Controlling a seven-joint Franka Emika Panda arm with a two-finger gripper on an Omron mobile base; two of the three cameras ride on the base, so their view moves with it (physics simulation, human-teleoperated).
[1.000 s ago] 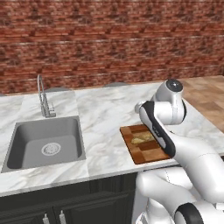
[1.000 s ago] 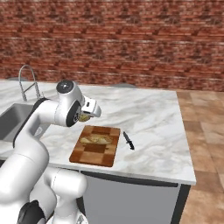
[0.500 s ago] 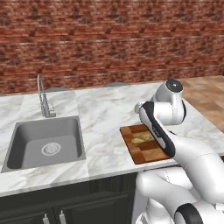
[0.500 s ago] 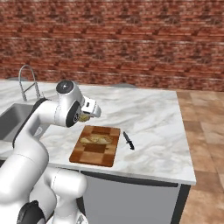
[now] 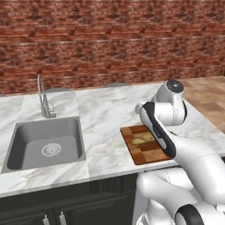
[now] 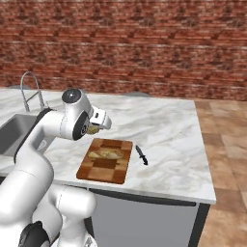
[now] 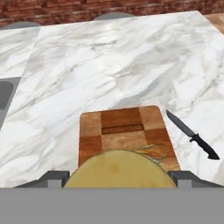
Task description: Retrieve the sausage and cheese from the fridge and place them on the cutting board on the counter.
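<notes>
Your pincer (image 7: 118, 175) hangs over the near end of the small brown wooden cutting board (image 7: 124, 127), its tips closed on a yellow-tan rounded chunk of cheese (image 7: 119, 170). The board lies on the white marble table (image 6: 164, 130), a black-handled knife (image 7: 192, 135) just right of it, a steel sink (image 5: 44, 143) well left.

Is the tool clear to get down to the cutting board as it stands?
Probably yes. The tool, shut on the cheese, hangs over the cutting board with nothing between; the knife lies aside on the counter.
</notes>
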